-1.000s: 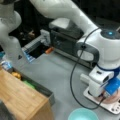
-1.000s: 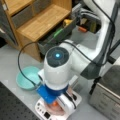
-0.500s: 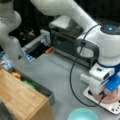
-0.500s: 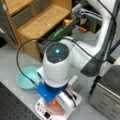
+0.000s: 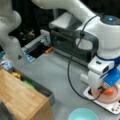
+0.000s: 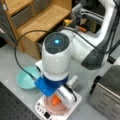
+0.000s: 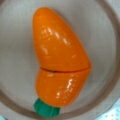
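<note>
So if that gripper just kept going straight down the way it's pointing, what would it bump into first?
Most likely the orange toy carrot, which fills the wrist view directly below the gripper. The carrot lies in a pink bowl on a white scale. How far above it the gripper is cannot be told.

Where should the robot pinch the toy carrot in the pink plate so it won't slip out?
Probably across the fat middle of the carrot, near its seam, coming straight down from above. It lies flat in the plate, so its long sides are open to pinch. The pointed tip narrows and the green stub is short; both look likelier to slip.
</note>
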Controlling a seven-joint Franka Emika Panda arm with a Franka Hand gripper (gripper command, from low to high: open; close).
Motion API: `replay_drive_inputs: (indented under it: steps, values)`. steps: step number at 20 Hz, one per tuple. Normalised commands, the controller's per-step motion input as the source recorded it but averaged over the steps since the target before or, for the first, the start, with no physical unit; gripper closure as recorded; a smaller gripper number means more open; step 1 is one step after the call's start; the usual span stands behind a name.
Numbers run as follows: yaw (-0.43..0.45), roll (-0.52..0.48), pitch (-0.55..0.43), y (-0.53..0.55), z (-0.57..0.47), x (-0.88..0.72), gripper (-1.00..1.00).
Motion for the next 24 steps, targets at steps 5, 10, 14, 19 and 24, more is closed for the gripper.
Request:
replay_drive_inputs:
  steps: [5, 10, 14, 19, 24]
  values:
    - [0.134, -0.047, 0.049, -0.05, 0.06, -0.17, -1.0]
    - [0.125, 0.025, -0.034, -0.05, 0.06, -0.42, -1.0]
    - [0.126, 0.04, -0.086, -0.04, 0.04, -0.66, -1.0]
    - [0.147, 0.06, -0.152, -0.02, -0.02, -0.76, -1.0]
    - [0.161, 0.075, -0.235, 0.01, -0.09, -0.73, -1.0]
